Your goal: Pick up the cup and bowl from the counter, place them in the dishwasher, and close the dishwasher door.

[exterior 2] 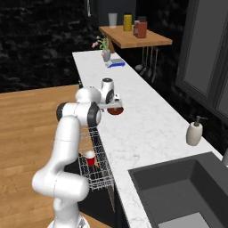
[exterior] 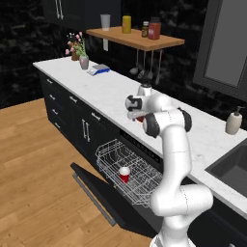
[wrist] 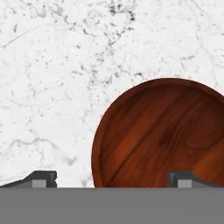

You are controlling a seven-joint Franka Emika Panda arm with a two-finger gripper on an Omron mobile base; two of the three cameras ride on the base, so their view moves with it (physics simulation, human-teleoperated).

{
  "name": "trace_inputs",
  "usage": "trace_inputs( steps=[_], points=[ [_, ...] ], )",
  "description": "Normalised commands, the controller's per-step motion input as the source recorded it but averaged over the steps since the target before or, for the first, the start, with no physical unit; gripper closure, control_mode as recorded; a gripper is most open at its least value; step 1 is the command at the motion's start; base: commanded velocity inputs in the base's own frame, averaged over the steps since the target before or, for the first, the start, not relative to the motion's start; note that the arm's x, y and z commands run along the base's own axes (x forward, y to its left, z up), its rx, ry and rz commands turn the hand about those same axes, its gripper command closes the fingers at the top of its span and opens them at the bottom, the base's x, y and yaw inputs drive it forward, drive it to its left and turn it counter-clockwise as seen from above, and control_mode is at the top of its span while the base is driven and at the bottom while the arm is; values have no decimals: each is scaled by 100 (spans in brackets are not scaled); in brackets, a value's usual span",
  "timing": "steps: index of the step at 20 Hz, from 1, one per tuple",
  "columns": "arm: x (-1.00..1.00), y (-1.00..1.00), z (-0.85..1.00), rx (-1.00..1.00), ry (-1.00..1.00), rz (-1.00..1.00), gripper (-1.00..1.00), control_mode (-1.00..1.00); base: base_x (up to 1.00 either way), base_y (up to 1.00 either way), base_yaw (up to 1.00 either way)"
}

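Note:
The reddish-brown bowl (wrist: 162, 135) sits on the white marble counter (wrist: 52, 87), about midway along it. My gripper (wrist: 114, 180) hangs open just above it: one fingertip (wrist: 43, 178) is over bare counter outside the bowl's rim, the other over its inside. From the right base, the gripper (exterior 2: 114, 105) points down at the bowl (exterior 2: 115, 111). The red cup (exterior: 124, 174) stands upright in the white wire rack (exterior: 113, 154), which is pulled out of the dishwasher. The black dishwasher door (exterior: 96, 190) lies open, flat and low over the wooden floor.
A soap dispenser (exterior: 234, 121) stands beside the dark sink (exterior: 234, 166) at the right. A flower vase (exterior: 83, 60) and a blue-and-white flat object (exterior: 99, 70) sit at the counter's far end. Above, a wooden shelf (exterior: 135, 37) carries jars, with utensils hanging under it.

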Motion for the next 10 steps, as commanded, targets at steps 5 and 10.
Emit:
trace_inputs(
  steps=[5, 10],
  points=[
    [18, -14, -31, 0, 0, 3, -100, -100, 0, 0, 0],
    [2, -1, -37, 0, 0, 2, 100, -100, 0, 0, 0]
  ],
)
